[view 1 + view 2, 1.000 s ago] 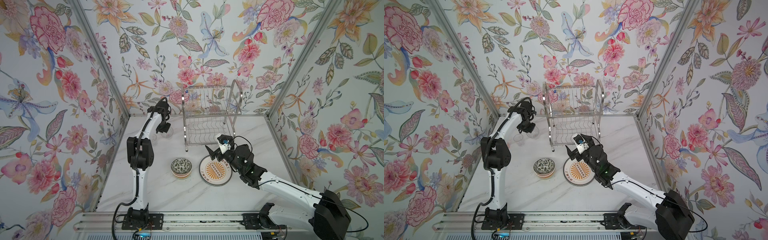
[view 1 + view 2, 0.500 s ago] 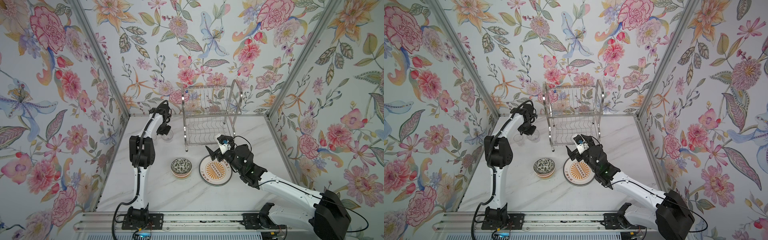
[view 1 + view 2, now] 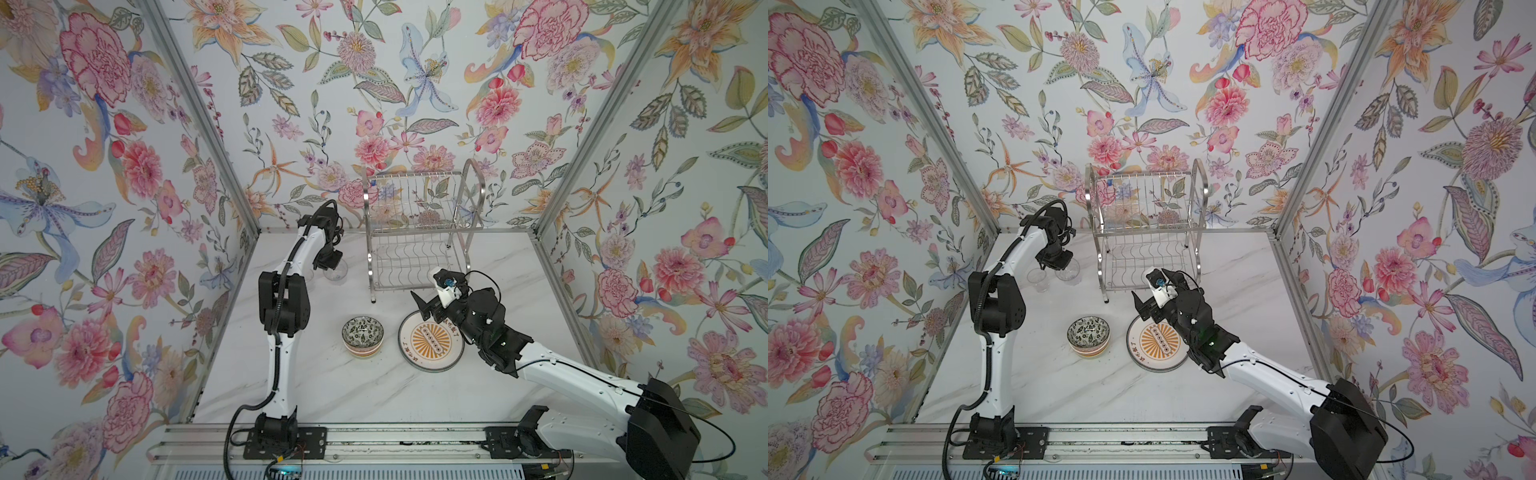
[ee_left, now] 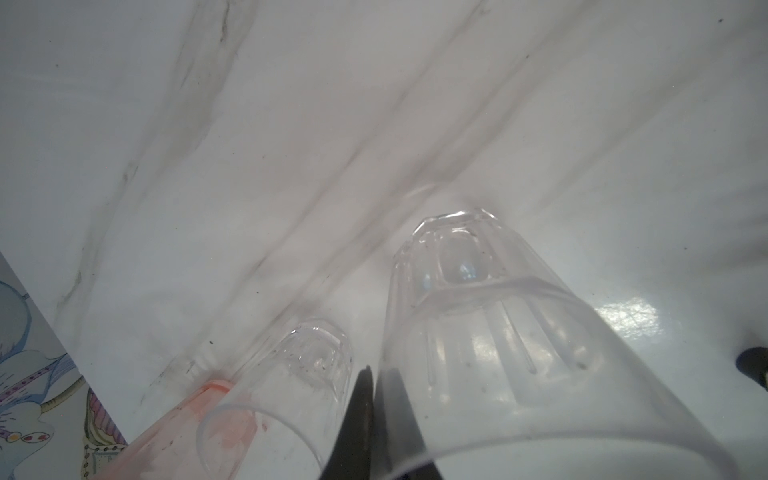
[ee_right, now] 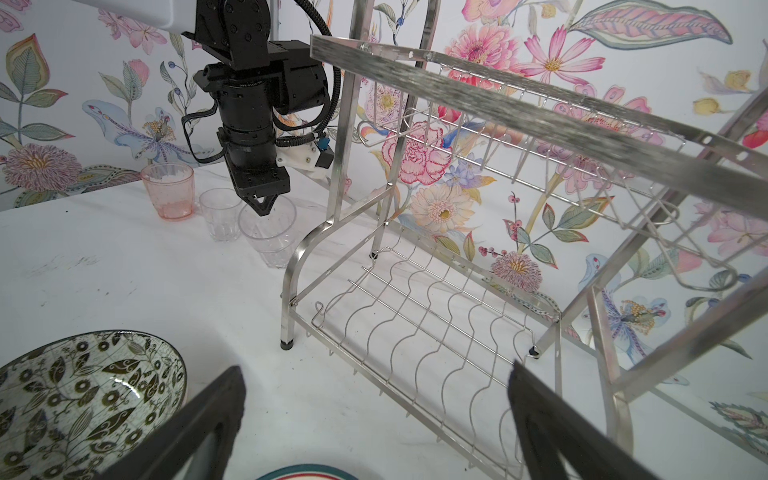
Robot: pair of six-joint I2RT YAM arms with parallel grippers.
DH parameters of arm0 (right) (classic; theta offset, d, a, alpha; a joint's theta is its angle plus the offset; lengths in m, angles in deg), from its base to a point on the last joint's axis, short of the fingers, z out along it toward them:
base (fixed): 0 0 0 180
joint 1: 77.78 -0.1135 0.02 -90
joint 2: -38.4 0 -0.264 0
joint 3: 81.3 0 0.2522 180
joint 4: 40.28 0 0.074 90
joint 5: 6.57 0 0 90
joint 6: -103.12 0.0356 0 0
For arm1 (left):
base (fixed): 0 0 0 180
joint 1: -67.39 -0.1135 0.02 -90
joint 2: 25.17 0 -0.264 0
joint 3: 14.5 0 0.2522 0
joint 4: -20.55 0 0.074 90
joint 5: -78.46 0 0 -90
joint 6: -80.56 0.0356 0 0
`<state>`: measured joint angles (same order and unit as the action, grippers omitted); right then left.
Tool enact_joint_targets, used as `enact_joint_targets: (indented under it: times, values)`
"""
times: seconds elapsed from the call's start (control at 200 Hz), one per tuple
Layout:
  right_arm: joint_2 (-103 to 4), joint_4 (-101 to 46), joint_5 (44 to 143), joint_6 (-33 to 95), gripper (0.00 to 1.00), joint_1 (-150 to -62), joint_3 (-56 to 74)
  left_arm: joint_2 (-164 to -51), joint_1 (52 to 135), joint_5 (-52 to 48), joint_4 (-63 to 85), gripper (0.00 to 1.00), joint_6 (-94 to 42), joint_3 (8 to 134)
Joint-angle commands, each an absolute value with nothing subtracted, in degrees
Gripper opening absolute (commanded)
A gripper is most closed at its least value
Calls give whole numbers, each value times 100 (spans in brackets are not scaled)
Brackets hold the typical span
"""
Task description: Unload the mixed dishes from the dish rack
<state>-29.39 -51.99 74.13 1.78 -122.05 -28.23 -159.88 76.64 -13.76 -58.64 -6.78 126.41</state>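
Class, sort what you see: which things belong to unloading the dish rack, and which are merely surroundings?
Job: dish rack, patterned bowl, sunburst plate, pink cup, small clear cup, large clear cup.
Surroundings: floral walls, marble table, front rail.

this was a staged robot test booth: flower-papered wall panels [image 3: 374,83] on bare aluminium corner posts [image 3: 205,124] boxed in a white marble-look surface [image 3: 353,399], and two white-and-black robot arms [image 3: 279,365] [image 3: 573,380] stood bolted to a grey metal rail [image 3: 395,440].
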Motion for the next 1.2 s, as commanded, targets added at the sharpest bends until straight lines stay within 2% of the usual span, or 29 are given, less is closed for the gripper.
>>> enact_joint_targets:
  times: [0.0,0.33,0.505,0.706,1.081,1.191]
  values:
    - [-3028,-5180,7410,261,99,-12256,-2642,-16139,7582,-1333,-5990,10,-588,12736]
    - [-3061,-5166,7412,231,99,-12258,-2619,-16133,7547,-1390,-6000,19,-625,12837]
    - [-2960,-5071,7363,231,99,-12254,-2648,-16088,7517,-1409,-5994,31,-651,12911]
    - [-2873,-5034,7321,204,99,-12254,-2650,-15977,7513,-1406,-6033,39,-746,13078]
    - [-2390,-5072,6972,99,99,-12270,-2927,-14861,7540,-1325,-6007,57,-809,13106]
    - [-2287,-5180,6761,48,99,-12262,-2975,-14488,7595,-1286,-5942,66,-912,13114]
